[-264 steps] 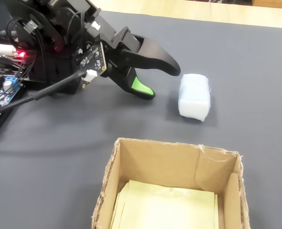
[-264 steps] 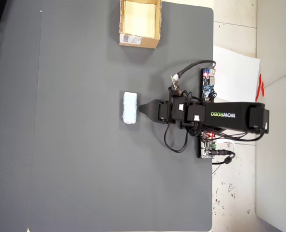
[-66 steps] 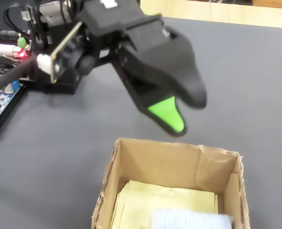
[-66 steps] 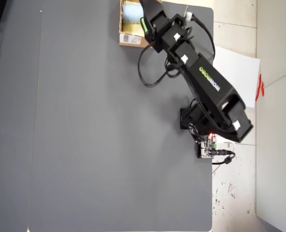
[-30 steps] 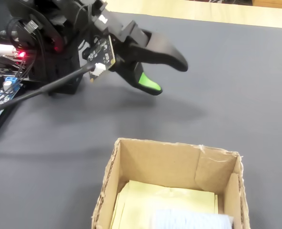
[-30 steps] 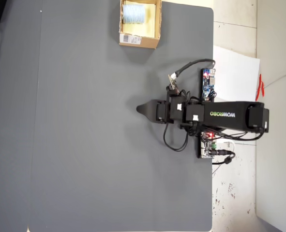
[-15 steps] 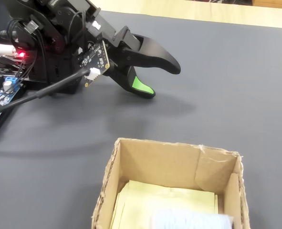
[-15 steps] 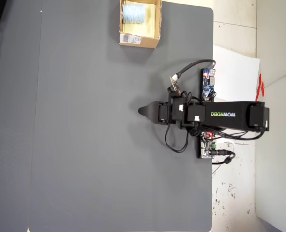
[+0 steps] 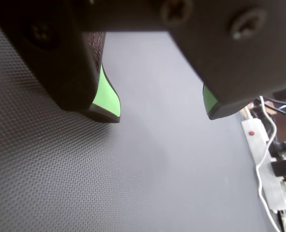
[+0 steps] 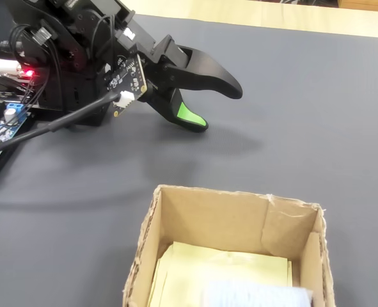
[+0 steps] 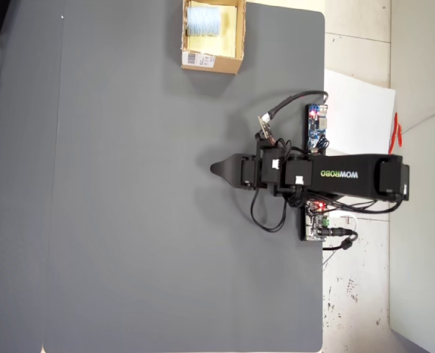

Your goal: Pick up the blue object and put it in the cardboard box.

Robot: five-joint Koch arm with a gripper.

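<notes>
Overhead view, left to right: cardboard box (image 11: 237, 33) at top edge of dark mat (image 11: 129, 220); blue object (image 11: 202, 18) lies inside it, on the pale lining. Gripper (image 11: 216, 168) mid-mat, well apart from the box, low over the surface. Wrist view: the 2 green-padded jaws stand spread, bare mat between them, nothing held.

Black pincer (image 10: 217, 107) with green pads (image 9: 106, 96); pale-blue block (image 11: 201, 18); tan box (image 11: 211, 60); dark-grey mat (image 11: 129, 220).
</notes>
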